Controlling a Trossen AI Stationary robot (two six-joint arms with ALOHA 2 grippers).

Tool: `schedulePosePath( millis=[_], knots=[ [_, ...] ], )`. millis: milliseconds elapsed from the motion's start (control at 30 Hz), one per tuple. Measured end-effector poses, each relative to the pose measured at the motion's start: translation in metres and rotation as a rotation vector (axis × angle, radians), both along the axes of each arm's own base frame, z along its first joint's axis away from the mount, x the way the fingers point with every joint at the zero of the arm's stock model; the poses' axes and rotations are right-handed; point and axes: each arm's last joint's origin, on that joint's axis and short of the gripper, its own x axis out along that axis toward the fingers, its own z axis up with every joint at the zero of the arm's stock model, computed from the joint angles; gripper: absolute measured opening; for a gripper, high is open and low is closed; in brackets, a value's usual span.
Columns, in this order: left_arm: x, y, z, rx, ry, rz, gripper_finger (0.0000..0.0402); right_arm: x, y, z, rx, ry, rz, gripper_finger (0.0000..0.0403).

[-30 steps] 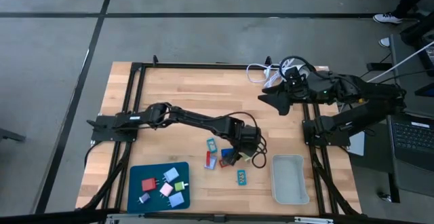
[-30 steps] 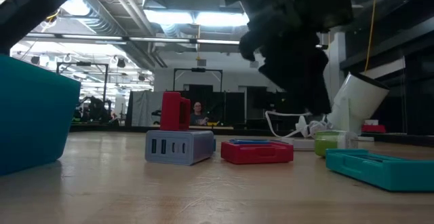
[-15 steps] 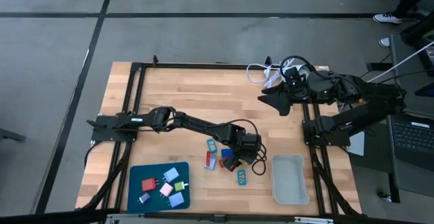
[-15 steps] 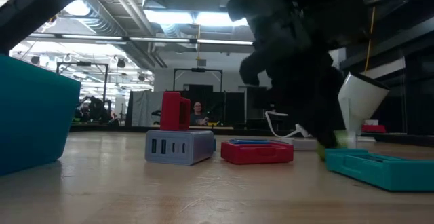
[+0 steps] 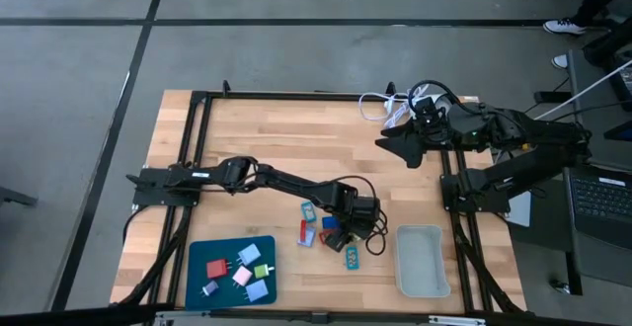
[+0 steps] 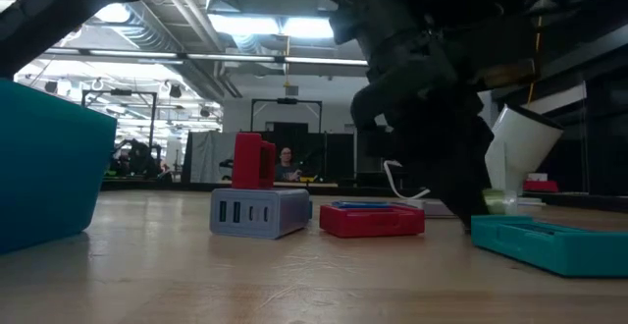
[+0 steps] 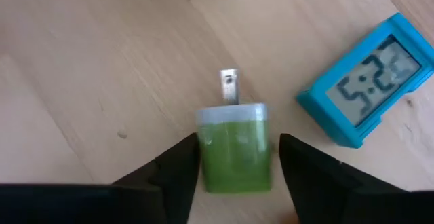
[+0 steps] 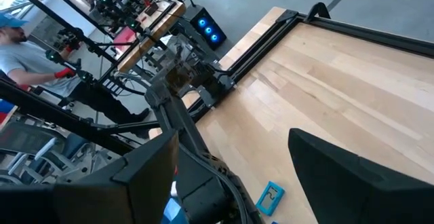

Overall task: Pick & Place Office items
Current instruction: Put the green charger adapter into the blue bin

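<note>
Lowered since before, left claw (image 7: pixel 234 176) now straddles the green plug (image 7: pixel 234 155)

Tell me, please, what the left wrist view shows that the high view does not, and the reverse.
Only the left wrist view shows the green plug adapter between the left gripper's open fingers, apart from both. Only the high view shows the teal tray, the grey bin and the right gripper waiting, open, near the far edge. Both show the blue clock.
</note>
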Motion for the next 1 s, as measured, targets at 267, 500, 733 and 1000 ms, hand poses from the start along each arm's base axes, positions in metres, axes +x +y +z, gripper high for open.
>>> schedulePosePath(
  millis=[267, 500, 733, 1000],
  knots=[
    [0.000, 0.000, 0.001, -0.059, 0.019, 0.048, 0.0129, 0.000, 0.000, 0.000, -0.006, 0.001, 0.003, 0.0284],
    [-0.001, 0.015, 0.027, -0.025, 0.041, 0.119, 0.0129, 0.001, 0.000, 0.002, -0.042, -0.013, 0.012, 0.0284],
    [-0.017, 0.029, 0.093, -0.106, 0.049, 0.161, 0.0129, 0.000, -0.001, 0.015, -0.189, -0.127, 0.011, 0.0284],
    [-0.056, 0.032, 0.197, -0.188, -0.154, 0.261, 0.0129, -0.037, -0.008, 0.039, -0.345, -0.267, -0.018, 0.0284]
  ],
)
